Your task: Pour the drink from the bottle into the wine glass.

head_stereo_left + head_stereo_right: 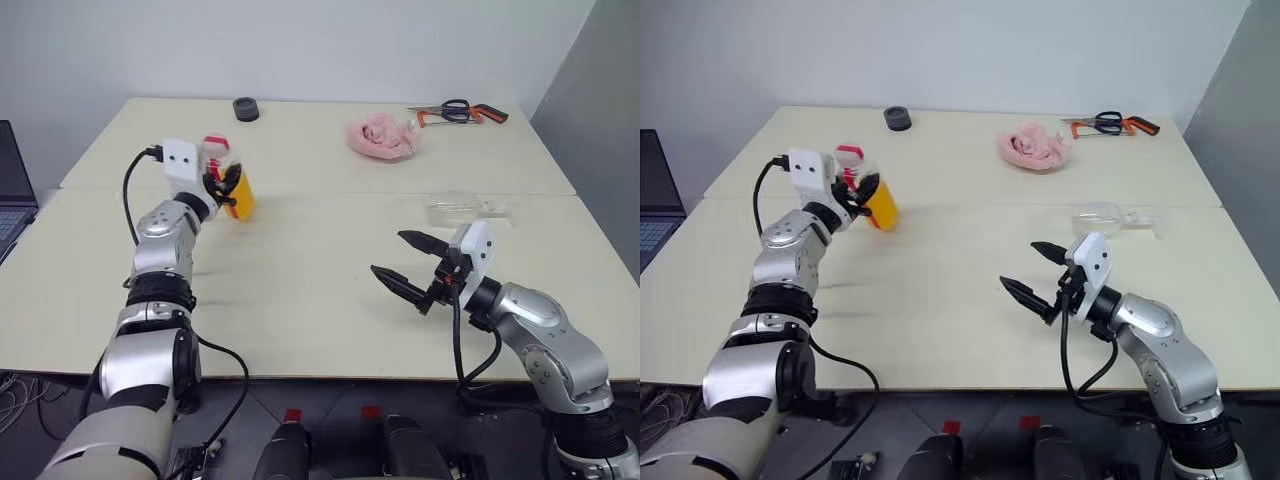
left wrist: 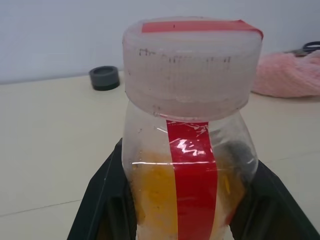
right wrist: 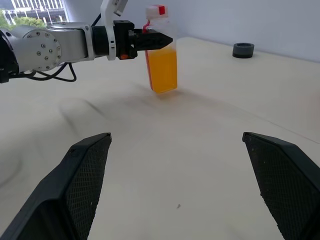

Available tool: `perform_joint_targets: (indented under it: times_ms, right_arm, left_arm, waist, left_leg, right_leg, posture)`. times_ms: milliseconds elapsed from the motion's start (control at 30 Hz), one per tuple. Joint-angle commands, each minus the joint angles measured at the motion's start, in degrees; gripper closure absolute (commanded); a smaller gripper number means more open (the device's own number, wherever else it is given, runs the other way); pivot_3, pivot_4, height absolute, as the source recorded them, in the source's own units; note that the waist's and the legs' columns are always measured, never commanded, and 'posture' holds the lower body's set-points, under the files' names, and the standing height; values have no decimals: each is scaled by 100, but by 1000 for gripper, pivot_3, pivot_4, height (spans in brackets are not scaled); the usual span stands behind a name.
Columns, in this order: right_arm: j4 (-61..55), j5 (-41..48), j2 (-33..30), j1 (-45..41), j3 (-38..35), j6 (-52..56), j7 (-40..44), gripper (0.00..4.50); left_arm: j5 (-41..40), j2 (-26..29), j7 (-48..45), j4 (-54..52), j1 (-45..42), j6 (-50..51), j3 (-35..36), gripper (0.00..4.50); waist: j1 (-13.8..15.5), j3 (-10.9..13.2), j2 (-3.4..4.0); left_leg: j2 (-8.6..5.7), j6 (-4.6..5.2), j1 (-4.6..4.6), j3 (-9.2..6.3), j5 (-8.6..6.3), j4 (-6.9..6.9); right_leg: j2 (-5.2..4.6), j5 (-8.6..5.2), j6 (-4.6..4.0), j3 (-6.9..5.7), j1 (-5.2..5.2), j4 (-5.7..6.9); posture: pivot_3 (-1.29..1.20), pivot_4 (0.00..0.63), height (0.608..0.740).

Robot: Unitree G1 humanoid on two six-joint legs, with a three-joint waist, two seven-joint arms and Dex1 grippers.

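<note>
1. Cream tabletop (image 1: 320,300) fills most of the left eye view under a pale wall. At upper left our left gripper (image 1: 222,188) is clenched on the bottle (image 1: 236,190), which is tilted and holds the orange drink (image 1: 241,200). At lower right our right gripper (image 1: 412,265) has its fingers spread wide around nothing. The wine glass (image 1: 455,207) lies on its side right of centre. Along the top edge sit a dark round object (image 1: 246,109), a pink cloth (image 1: 380,137) and scissors (image 1: 458,112).
2. From the left wrist view, the bottle's cap (image 2: 192,65) stands at upper centre, and our black fingers (image 2: 107,200) press both sides of the body.
3. From the right wrist view, our fingers (image 3: 85,175) stand far apart at the lower corners; the bottle appears at upper centre, its base just above the tabletop.
</note>
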Motion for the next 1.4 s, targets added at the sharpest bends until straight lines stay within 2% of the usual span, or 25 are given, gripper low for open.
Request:
perform_joint_targets:
  times_ms: [33, 167, 233, 333, 500, 733, 967, 1400]
  right_arm:
    - [-378, -70, -96, 49, -239, -112, -127, 0]
    - [-646, 65, -246, 144, -355, 94, -159, 0]
    - [-852, 207, -426, 220, -432, 269, -114, 0]
    - [-1014, 330, -556, 205, -518, 445, -154, 0]
    - [-1115, 443, -602, 36, -611, 667, -288, 0]
    - [-1164, 555, -487, -328, -601, 1051, -660, 0]
    - [-868, 436, -230, -941, -406, 1315, -1041, 0]
    - [-335, 26, 320, -1940, 137, 1513, -1399, 0]
  left_arm:
    - [-221, -179, -491, -1009, 143, 302, -275, 2704]
    - [-376, -375, -1086, -1783, 436, 704, -619, 2704]
    - [-474, -495, -1667, -2189, 583, 840, -964, 2704]
    - [-579, -597, -2260, -2428, 630, 970, -1273, 2704]
    - [-624, -708, -3118, -2316, 473, 832, -1641, 2704]
    - [-788, -935, -4082, -1711, 83, 678, -1727, 2704]
    - [-880, -1079, -4639, -1351, -224, 711, -1697, 2704]
    - [-461, -1075, -4870, -779, -470, -11, -1824, 2704]
  waist:
    - [1, 0, 0]
    - [5, 0, 0]
    - [6, 0, 0]
    - [3, 0, 0]
    - [-32, 0, 0]
    - [-27, 0, 0]
    - [-48, 0, 0]
    - [-86, 1, 1]
  left_leg:
    - [0, 0, 0, 0, 0, 0]
    - [-1, 0, -5, 0, 0, 4]
    - [-1, 0, -5, 0, 0, 4]
    - [-1, 0, -5, 1, 0, 4]
    - [1, 1, -1, 3, 0, 4]
    - [-1, 1, -5, 2, 0, 5]
    - [-1, 1, -4, 2, 0, 5]
    - [-1, 2, -6, -1, 0, 5]
  right_leg:
    - [0, 0, 0, 0, 0, 0]
    - [-1, 0, 0, 0, 0, -1]
    - [-1, 0, 0, 0, 0, -1]
    - [-1, 0, 0, 1, 0, -1]
    - [1, 0, 0, 2, 1, 1]
    - [1, 0, 0, 1, 1, -1]
    - [1, 0, 0, 1, 0, 0]
    - [1, 0, 0, 0, -3, 1]
  posture:
    - [0, 150, 740]
    - [0, 150, 740]
    - [0, 150, 740]
    - [0, 150, 740]
    - [0, 150, 740]
    - [0, 150, 740]
    - [0, 150, 740]
    - [0, 150, 740]
